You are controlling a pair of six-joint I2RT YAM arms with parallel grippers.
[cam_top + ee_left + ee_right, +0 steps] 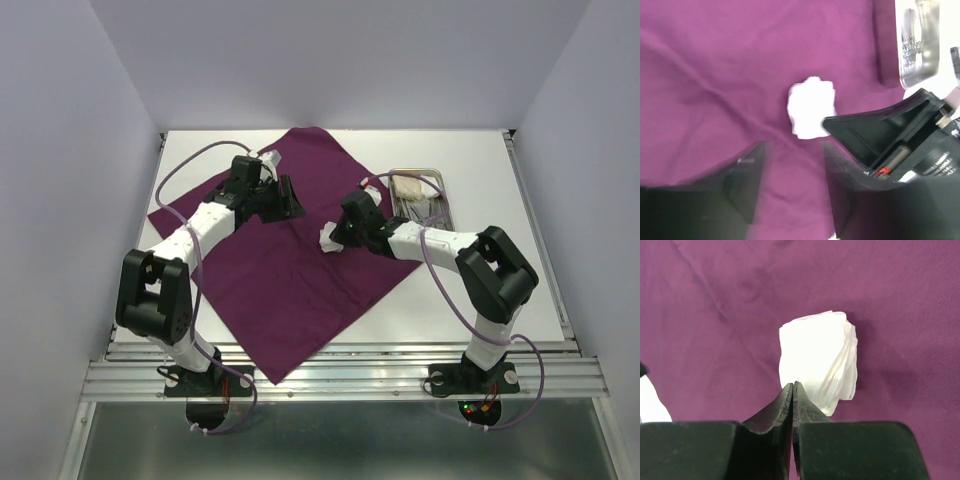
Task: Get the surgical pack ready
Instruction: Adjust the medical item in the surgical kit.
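The deep-purple cloth wrap (290, 270) lies spread flat on the white table. My right gripper (337, 238) is over the middle of the cloth, its jaws pressed together on the edge of a white gauze wad (817, 357). The wad also shows in the left wrist view (811, 106) and the top view (329, 241). My left gripper (287, 196) hovers open and empty over the cloth's far part, its fingers (747, 185) apart. The steel tray (441, 190) sits at the back right, beyond the cloth's edge, holding silver instruments (425, 205) and more gauze (407, 184).
The tray's corner (917, 45) shows at the upper right of the left wrist view, with the right gripper's black body (890, 130) close beside the left fingers. White walls enclose the table on three sides. A metal rail (340, 375) runs along the near edge.
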